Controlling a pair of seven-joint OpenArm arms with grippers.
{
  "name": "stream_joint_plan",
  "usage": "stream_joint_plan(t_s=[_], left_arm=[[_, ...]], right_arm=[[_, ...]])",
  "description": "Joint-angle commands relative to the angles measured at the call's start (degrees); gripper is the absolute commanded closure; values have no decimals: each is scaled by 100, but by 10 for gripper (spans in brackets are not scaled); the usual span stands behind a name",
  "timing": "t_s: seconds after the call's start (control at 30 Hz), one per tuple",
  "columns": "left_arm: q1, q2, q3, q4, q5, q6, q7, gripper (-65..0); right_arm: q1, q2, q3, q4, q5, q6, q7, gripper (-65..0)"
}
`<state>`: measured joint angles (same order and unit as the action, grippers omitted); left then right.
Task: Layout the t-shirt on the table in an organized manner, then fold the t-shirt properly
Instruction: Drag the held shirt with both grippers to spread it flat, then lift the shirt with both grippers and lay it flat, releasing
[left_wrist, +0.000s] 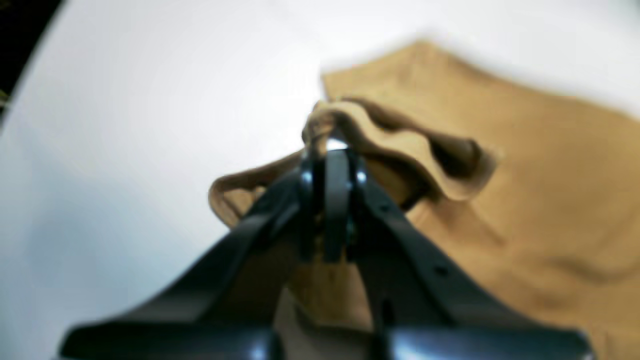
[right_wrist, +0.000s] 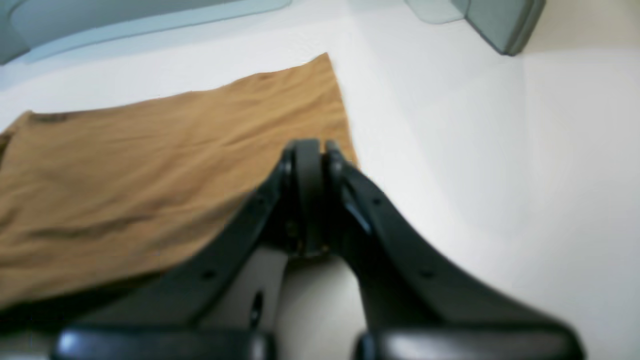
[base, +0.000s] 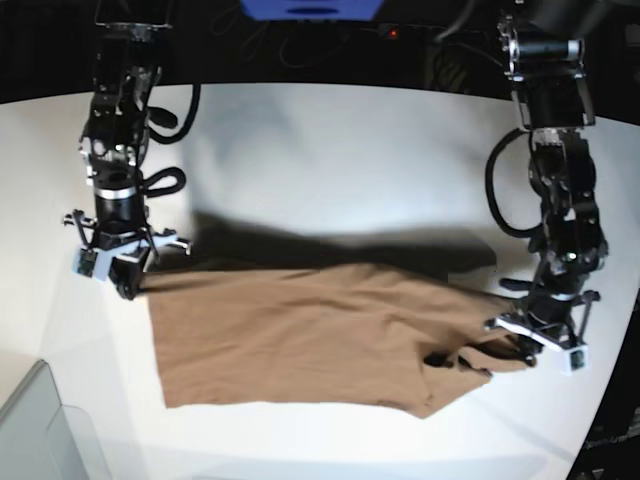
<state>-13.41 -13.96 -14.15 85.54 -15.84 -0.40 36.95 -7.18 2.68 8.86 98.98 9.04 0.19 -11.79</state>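
We see both arms held above the table (base: 330, 140), one at each end of the t-shirt (base: 300, 335).

The left arm stands at the right of the base view, bent downward so that the left gripper (base: 527, 347) meets the cloth at the shirt's right end. In the left wrist view, the left gripper (left_wrist: 332, 150) has its jaws pressed together on a ruffled fold of the t-shirt (left_wrist: 525, 200), and the pinched edge stands up in a wavy ridge above the rest of the fabric.

The right arm stands at the left of the base view, hanging nearly vertical, with the right gripper (base: 128, 285) at the shirt's far left corner. In the right wrist view, the right gripper (right_wrist: 312, 147) has its jaws pressed together at the corner edge of the t-shirt (right_wrist: 150, 175); cloth sits between them.

The t-shirt is plain brown and hangs raised between the grippers over the white table, with light creases. Its left end is straight; its right end narrows and bunches.

A grey translucent bin (base: 35, 430) sits at the near left corner.
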Motion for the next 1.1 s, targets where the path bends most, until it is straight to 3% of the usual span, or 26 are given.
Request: stream_joint_plan(t_s=[0.0,0.27,0.5,0.6,0.67,0.73,0.87,0.97,1.07], left_arm=[[-149,-24,-136,119,32,27,-148,-3],[-905,169,-216,-532,85,45,-200,-3],[-2101,336,-216,-2624,93,27,-236,-5],[-2637,345,-207,-3758,102,27,-596,-11],[-3006,345,-207,-4409,102,27,-912,-56],[-3261,310,-207,-4875,93,18,-1027,-143],[-3288,292,-207,-4725,85,18,-956,-331],[-2918,187,-233,-3899,32,10,-684,-382],[-2329,187,-242,-2650,32,10,-86,-380]], right_arm=[[98,62,32,128,6,12,225,0],[450,132,15,199,6,12,208,0],[1092,141,-3,-619,-3,12,199,0],[1399,141,-20,-1102,-3,12,199,0],[1628,141,-20,-1436,-3,12,199,0],[1751,141,-3,-1630,-3,12,199,0],[1795,141,-12,-1709,-11,12,199,0],[1795,141,-20,-1718,-11,12,208,0],[1786,132,-20,-1718,-11,12,208,0]])
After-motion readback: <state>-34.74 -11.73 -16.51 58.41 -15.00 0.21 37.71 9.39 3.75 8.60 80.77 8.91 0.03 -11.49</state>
